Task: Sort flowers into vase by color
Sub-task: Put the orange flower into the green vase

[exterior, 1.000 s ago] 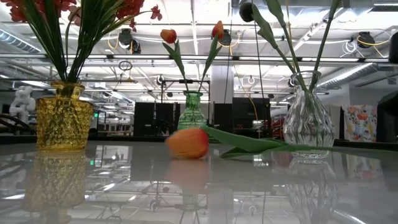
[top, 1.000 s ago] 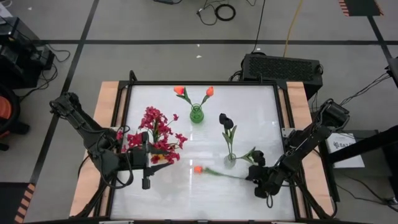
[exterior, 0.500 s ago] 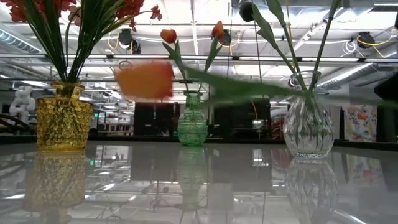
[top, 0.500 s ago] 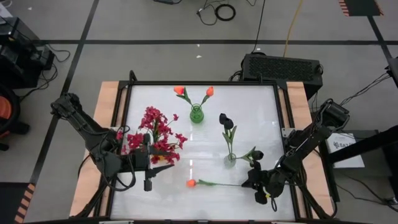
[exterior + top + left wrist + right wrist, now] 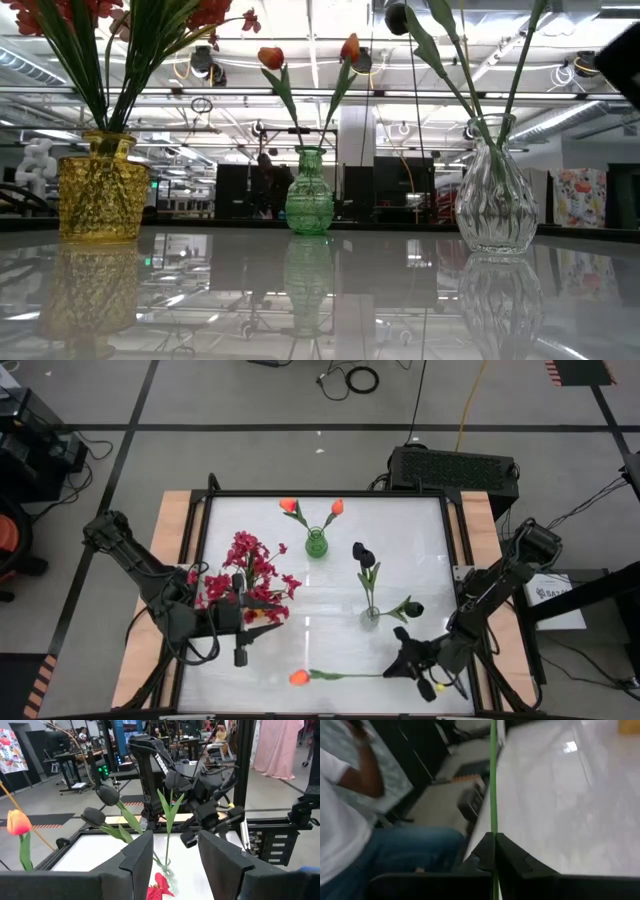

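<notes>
Right gripper (image 5: 404, 661), lower right of high view, pinches tulip (image 5: 299, 677) stem; left gripper (image 5: 238, 657) spread, lower left.

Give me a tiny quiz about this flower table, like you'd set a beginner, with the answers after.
1. True or false: the right gripper has its jaws shut on the green stem of the loose orange tulip.
2. Which vase already holds two orange tulips: A the amber textured glass vase, B the small green glass vase, C the clear ribbed glass vase?
3. Fill in: the left gripper waits beside the ______ flower sprays.

Key: 1 true. 2 B. 3 crimson-pink.
</notes>
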